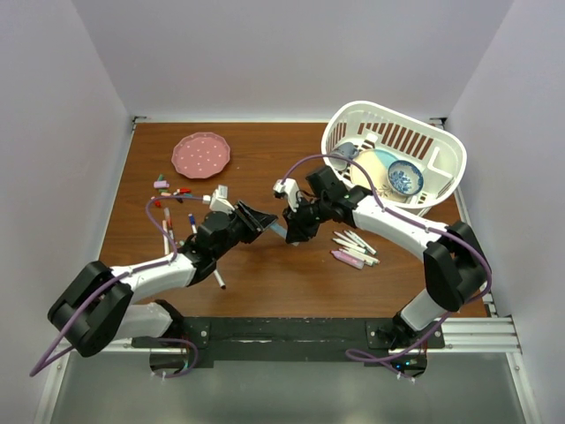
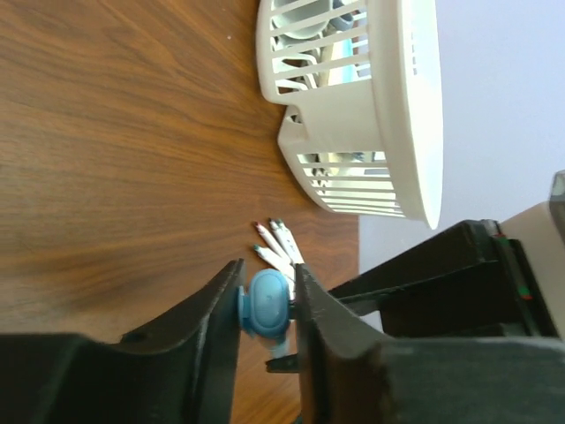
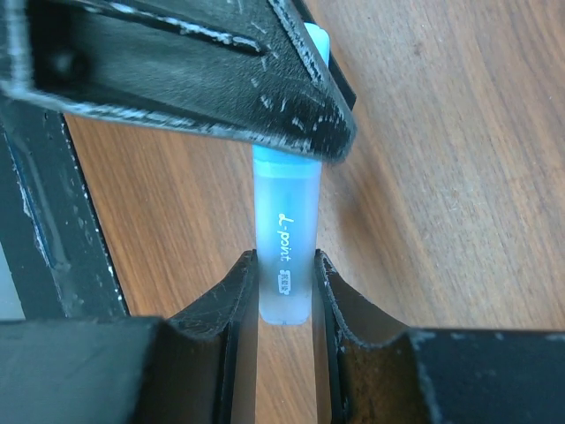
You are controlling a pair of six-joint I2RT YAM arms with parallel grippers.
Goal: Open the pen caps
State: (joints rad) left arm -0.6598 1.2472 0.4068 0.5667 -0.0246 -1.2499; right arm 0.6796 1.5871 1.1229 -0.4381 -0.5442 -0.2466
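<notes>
Blue plastic is pinched at both ends. The left fingers [image 2: 221,305] are drawn in narrow on the blue cap [image 2: 265,305] and touch its two sides. The right fingers [image 3: 225,296] clamp the highlighter barrel [image 3: 284,203] near its tail. The pen hangs above the worktop [image 1: 265,150] at the centre of the overhead frame, between the two arms.

The cap looks not yet off: seen from the right wrist, the barrel runs straight under the left finger with no gap showing. The pull should go along the pen's own axis, with both grips firm. A slight twist may break the snap fit. Any sideways drag would likely lever the barrel out of the right fingers.

The cap is rounded, glossy and opaque, and a deeper blue than the barrel. The barrel is frosted, translucent and smooth, with white lettering, so it is probably slippery against the hard, scuffed black fingers. The worktop is brown with a wood grain. More pens [image 1: 353,247] lie at centre right, near a white slatted basket [image 1: 446,146].
</notes>
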